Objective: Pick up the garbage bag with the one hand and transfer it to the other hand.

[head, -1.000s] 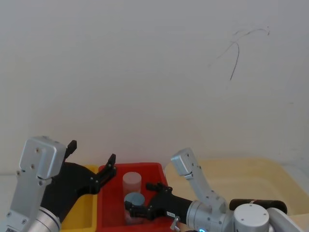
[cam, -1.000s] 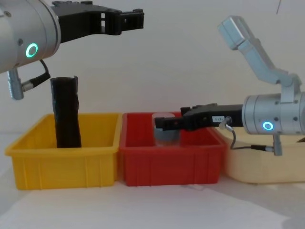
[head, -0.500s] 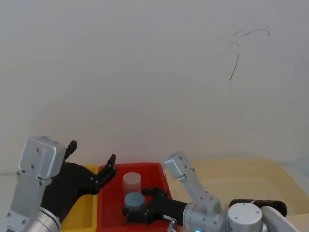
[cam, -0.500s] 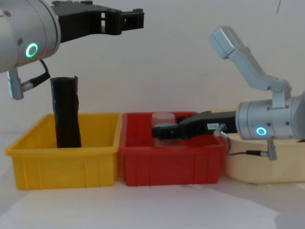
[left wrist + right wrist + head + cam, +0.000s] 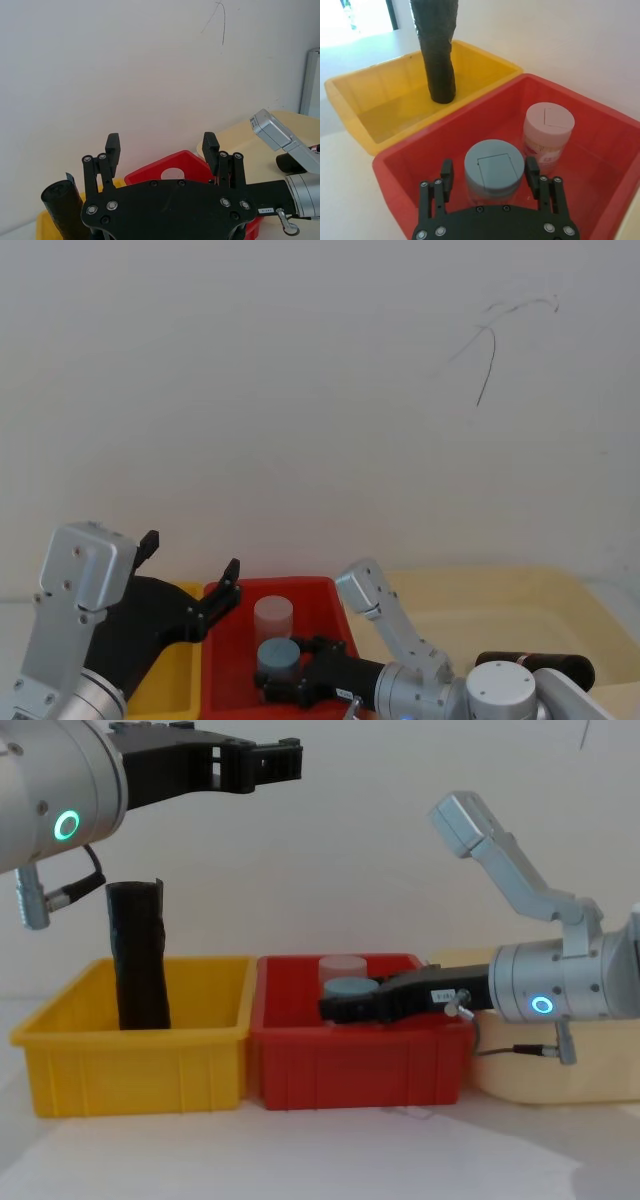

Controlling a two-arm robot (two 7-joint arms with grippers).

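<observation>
Garbage bag (image 5: 139, 955), upright in yellow bin (image 5: 90, 1065): likely light, slippery, yielding; grasp mid-height; right tool (image 5: 490, 175) wide around grey-lidded jar (image 5: 494, 164), left tool (image 5: 285, 755) wide aloft.

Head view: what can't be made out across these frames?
- Lying black roll in the beige bin: head view, partly behind the right arm.
- Upright black roll: right wrist view, top cut off by the edge.
- Gray-lid jar: right wrist view, base hidden by the right gripper, whose open fingers flank it.
</observation>
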